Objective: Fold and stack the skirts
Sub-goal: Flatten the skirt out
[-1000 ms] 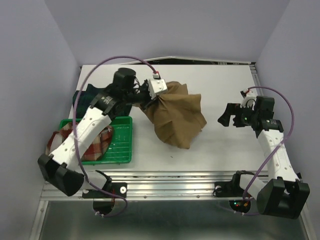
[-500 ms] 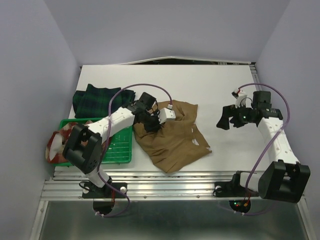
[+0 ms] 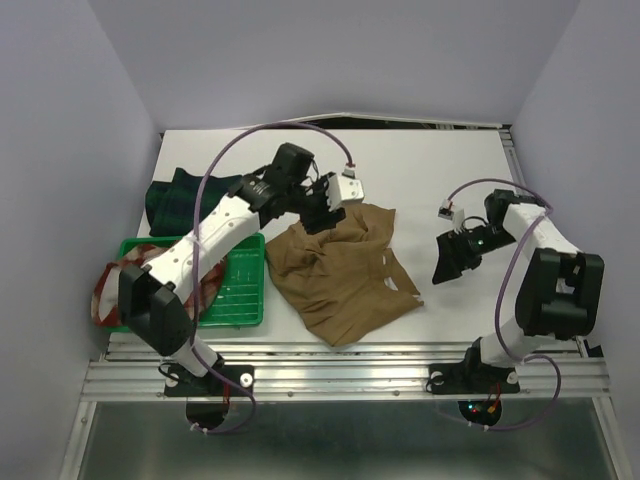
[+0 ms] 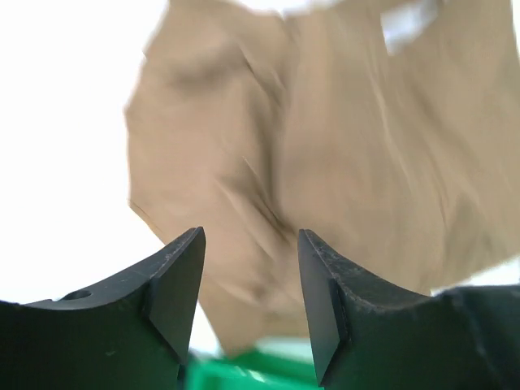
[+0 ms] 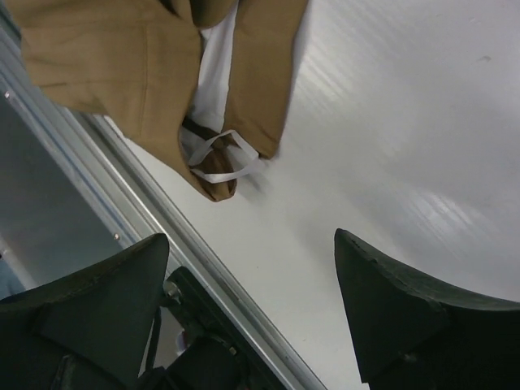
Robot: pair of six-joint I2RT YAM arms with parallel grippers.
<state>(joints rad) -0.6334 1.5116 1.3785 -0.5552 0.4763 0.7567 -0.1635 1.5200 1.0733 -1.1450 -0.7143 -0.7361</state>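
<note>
The tan skirt (image 3: 340, 275) has been released by the left gripper (image 3: 323, 207), whose jaws are now parted and raised just above its far edge. The skirt is left crumpled on the table (image 3: 440, 170), unfolded. The right gripper (image 3: 450, 262) is held wide apart, empty, near the skirt's right corner. Folding is judged yet to begin.

Pale lilac walls (image 3: 330, 60) close around my white table (image 3: 432, 160); a metal rail (image 3: 350, 372) runs along its front.
</note>
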